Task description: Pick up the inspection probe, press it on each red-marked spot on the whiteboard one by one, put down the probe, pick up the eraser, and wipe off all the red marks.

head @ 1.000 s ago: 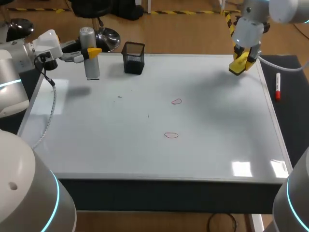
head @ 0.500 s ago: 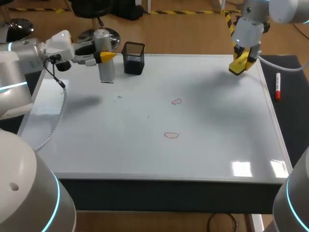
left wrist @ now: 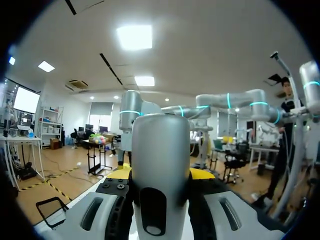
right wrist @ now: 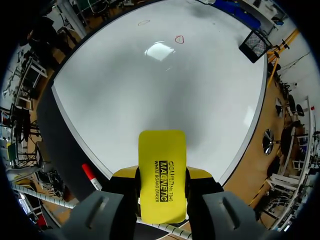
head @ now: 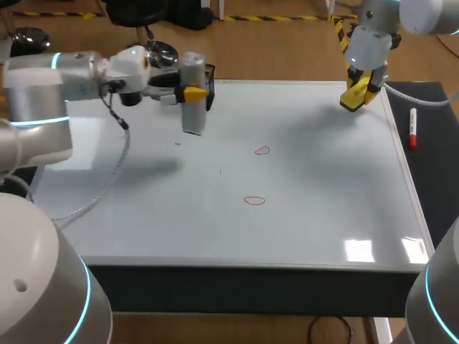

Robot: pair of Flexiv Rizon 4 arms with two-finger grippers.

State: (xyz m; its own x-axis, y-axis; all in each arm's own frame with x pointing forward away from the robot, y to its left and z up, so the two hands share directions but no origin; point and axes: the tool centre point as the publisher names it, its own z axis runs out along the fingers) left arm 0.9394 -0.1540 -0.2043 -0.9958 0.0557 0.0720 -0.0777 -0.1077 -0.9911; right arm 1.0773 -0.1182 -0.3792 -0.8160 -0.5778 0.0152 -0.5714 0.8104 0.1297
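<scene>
The silver cylindrical probe (head: pixel 192 97) hangs upright over the whiteboard's (head: pixel 323 179) far left part, with my left gripper (head: pixel 191 92) shut on it. In the left wrist view the probe (left wrist: pixel 160 165) fills the space between the yellow-tipped fingers. Two red marks lie near the board's middle, one (head: pixel 262 150) farther and one (head: pixel 254 201) nearer. My right gripper (head: pixel 356 94) hovers over the far right corner, shut on the yellow eraser (head: pixel 353 98). The right wrist view shows the eraser (right wrist: pixel 161 170) clamped between the fingers, with both red marks (right wrist: pixel 179 38) far ahead.
A black mesh cup (head: pixel 208 75) stands at the board's far edge, just behind the probe. A red-capped marker (head: pixel 412 129) lies on the dark mat to the right of the board, also seen as the marker (right wrist: pixel 91 176) beside the right gripper.
My left arm has carried the probe rightward from the board's far left corner to in front of the mesh cup. The right arm has not moved.
</scene>
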